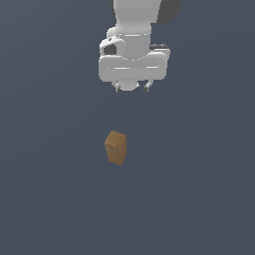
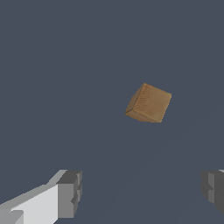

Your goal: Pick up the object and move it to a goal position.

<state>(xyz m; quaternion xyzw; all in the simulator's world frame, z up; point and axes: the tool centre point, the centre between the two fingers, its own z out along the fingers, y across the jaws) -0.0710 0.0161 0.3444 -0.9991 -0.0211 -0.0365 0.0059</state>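
The object (image 1: pixel 116 147) is a small tan-brown block, taller than wide, standing upright on the dark grey floor near the middle of the exterior view. My white gripper (image 1: pixel 132 88) hangs well above it and a little toward the exterior view's right, not touching it. The jaws are spread wide with nothing between them. In the wrist view the object (image 2: pixel 148 103) shows its lighter top face, apart from the grey fingertips (image 2: pixel 70 192), and the gripper (image 2: pixel 142 190) holds nothing.
A plain dark grey surface (image 1: pixel 199 189) fills both views. No other objects or edges show.
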